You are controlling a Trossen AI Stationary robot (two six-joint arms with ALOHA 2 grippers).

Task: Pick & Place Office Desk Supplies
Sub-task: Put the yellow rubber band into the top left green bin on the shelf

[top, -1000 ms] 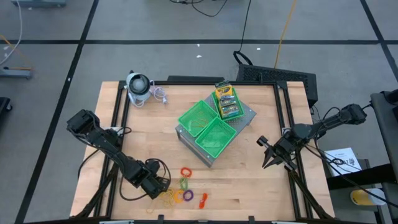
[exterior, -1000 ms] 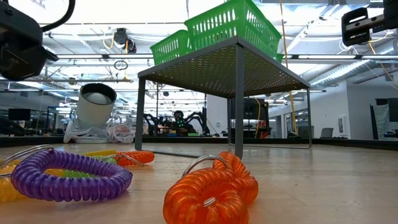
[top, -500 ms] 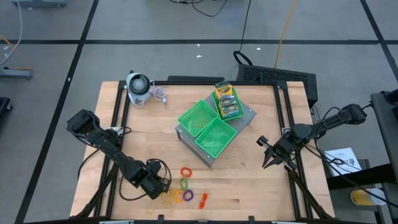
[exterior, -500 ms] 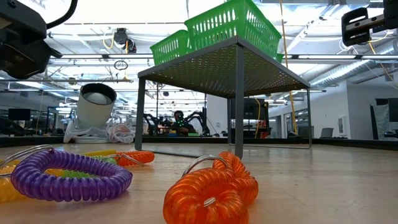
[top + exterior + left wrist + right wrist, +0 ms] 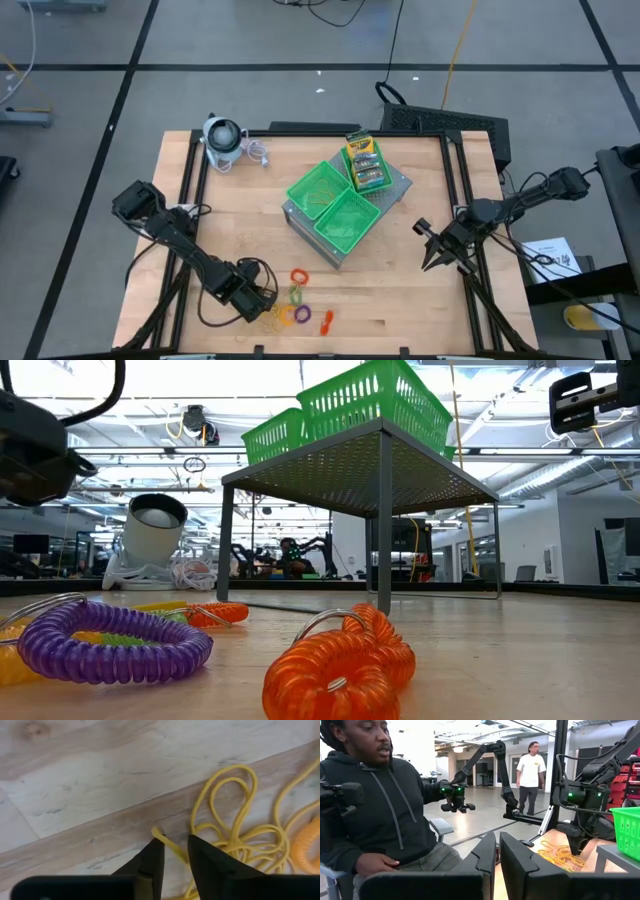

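Note:
A tangle of thin yellow rubber bands (image 5: 274, 318) lies on the wooden table near its front edge. My left gripper (image 5: 260, 298) is right at it, its fingers nearly together around one strand (image 5: 171, 846). Coiled rings lie beside the bands: red (image 5: 298, 276), green (image 5: 295, 294), purple (image 5: 303, 314) and orange (image 5: 326, 320). In the low view the purple ring (image 5: 110, 643) and the orange ring (image 5: 340, 665) rest flat on the wood. The card boxes (image 5: 363, 163) lie in the far green tray. My right gripper (image 5: 432, 252) is shut and empty at the table's right edge. My left gripper has one strand of the rubber bands (image 5: 161, 834) between its two fingers, at the edge of the tangle away from the rings. The fingers slant down from the table's left. The rest of the tangle (image 5: 240, 835) lies slack on the wood.
A grey stand (image 5: 398, 185) with three green trays (image 5: 345, 220) sits mid-table, raised on legs (image 5: 383, 520). A grey-white round gadget (image 5: 222, 138) stands at the far left corner. A seated person (image 5: 375, 820) shows in the room in the right wrist view.
My left arm has shifted a little, and the gripper has moved slightly toward the table's right, onto the rubber bands. The rings and boxes have stayed in place.

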